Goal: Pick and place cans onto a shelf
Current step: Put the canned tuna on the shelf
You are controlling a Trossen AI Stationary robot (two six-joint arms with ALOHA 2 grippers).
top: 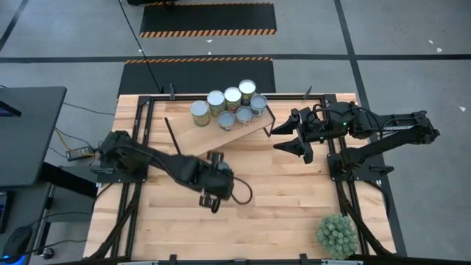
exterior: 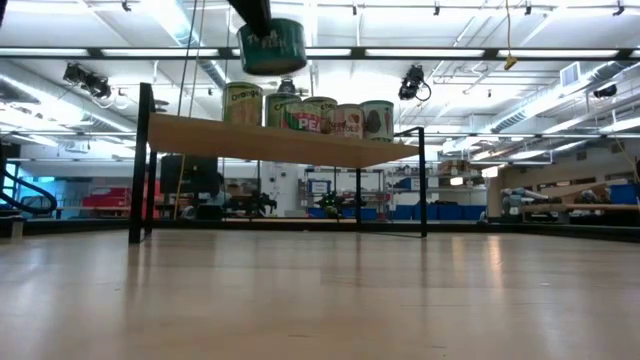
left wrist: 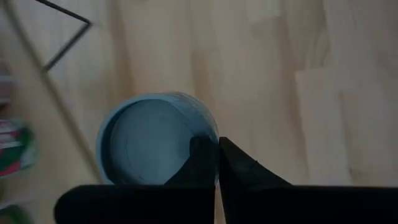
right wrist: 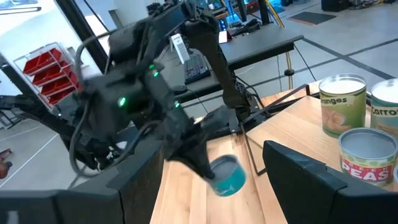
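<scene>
My left gripper point(top: 210, 197) is over the middle of the table and shut on a small teal can point(left wrist: 149, 146) with a dull blue-grey top. In the low view this can point(exterior: 272, 46) hangs high, above the level of the shelf. The shelf point(top: 206, 136) is a tilted light wooden board on thin black legs at the far middle. Several cans point(top: 232, 97) stand upright on it in two rows. My right gripper point(top: 280, 138) waits open beside the shelf's right end, holding nothing. My left gripper pinches the can's top rim point(left wrist: 213, 138) at one side, one finger point(left wrist: 200, 157) inside the recessed top and the other point(left wrist: 239, 163) outside the wall. The fingers slant down from above. The can hangs below them, lifted clear of the table and roughly upright.
A green spiky potted plant point(top: 337, 234) stands at the near right corner. Black frame rails point(top: 136, 154) run along the table's left and right sides. Bare wood lies between the shelf and the near edge.
</scene>
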